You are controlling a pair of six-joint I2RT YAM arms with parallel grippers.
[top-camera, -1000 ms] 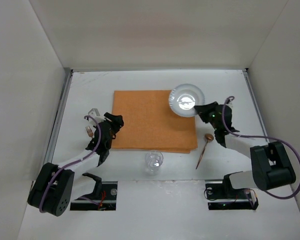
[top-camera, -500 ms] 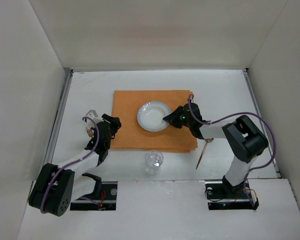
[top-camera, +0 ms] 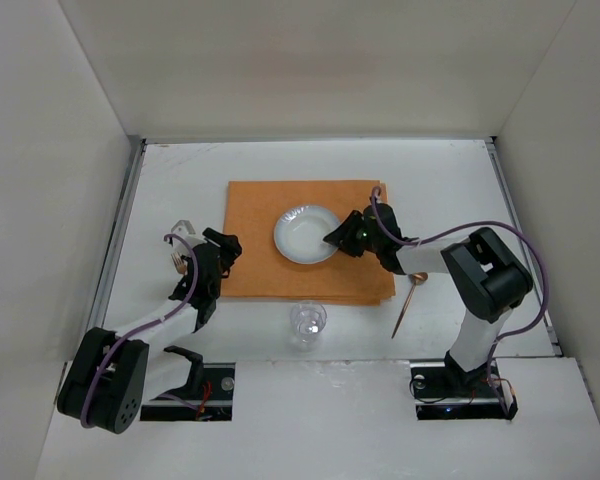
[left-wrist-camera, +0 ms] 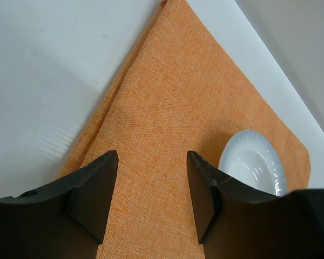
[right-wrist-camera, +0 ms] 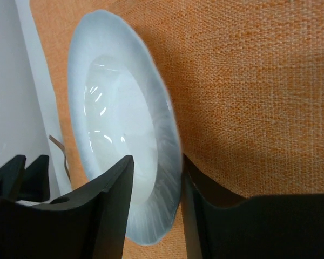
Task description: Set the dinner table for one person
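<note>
A white plate [top-camera: 305,232] lies on the orange placemat [top-camera: 270,260], on the white dinner table [top-camera: 450,180]. My right gripper [top-camera: 332,238] is at the plate's right rim. In the right wrist view the plate [right-wrist-camera: 119,124] rests on the mat [right-wrist-camera: 248,81], and the gripper [right-wrist-camera: 156,159] straddles the rim with its jaws apart, one finger over the plate and one outside it. My left gripper [top-camera: 228,243] is open and empty over the mat's left edge. The left wrist view shows the gripper [left-wrist-camera: 151,156], the mat [left-wrist-camera: 167,108] and the plate [left-wrist-camera: 254,162].
A clear glass [top-camera: 307,322] stands in front of the placemat's near edge. A copper spoon [top-camera: 408,300] lies right of the mat. A fork [top-camera: 178,258] lies left of the mat, partly hidden by my left arm. White walls enclose the table.
My right gripper carried the plate from the mat's far right corner to its middle, where it now lies. The left arm barely moved.
</note>
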